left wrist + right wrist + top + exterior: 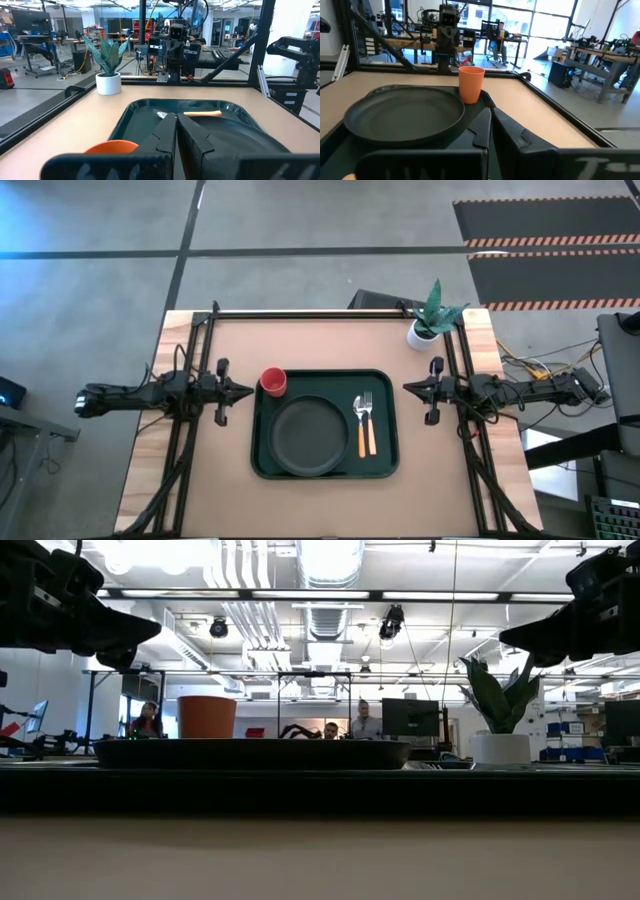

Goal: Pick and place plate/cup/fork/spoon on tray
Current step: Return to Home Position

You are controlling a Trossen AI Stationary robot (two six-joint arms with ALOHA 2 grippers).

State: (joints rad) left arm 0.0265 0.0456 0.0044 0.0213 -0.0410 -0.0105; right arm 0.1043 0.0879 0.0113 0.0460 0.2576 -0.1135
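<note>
The dark green tray (386,462) lies mid-table. The dark plate (305,437) rests flat in it, left of centre. The spoon (360,432) and the fork (369,430) lie side by side on the tray's right part, orange handles toward the near edge. The red cup (273,382) stands upright at the tray's far left corner. My left gripper (249,391) hovers shut, pointing level at the tray from the left. My right gripper (406,388) hovers shut at the tray's right side. Neither touches anything. The right wrist view shows the plate (405,112) and the cup (471,84).
A white pot with a green plant (428,320) stands at the table's far right corner, just beyond my right arm. Black frame rails (200,340) run along both sides of the table. People sit at desks in the room behind (365,720).
</note>
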